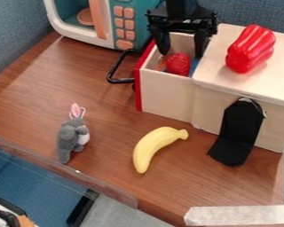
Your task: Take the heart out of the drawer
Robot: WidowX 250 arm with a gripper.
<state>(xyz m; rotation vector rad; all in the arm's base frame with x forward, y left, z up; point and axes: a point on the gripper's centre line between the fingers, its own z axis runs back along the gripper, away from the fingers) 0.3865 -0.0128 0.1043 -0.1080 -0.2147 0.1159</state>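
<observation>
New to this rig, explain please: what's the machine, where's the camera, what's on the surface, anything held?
One picture, from a fixed camera looking down at a slant. The machine is a black robot arm, coming in at the top; its gripper has two fingers, standing apart at an open drawer of a wooden box. Nothing looks gripped. In the drawer is a red bumpy piece; I can't tell if it's the heart. A red pepper lies on the box. Also on the table: a toy microwave, grey rabbit, banana and bent black piece.
</observation>
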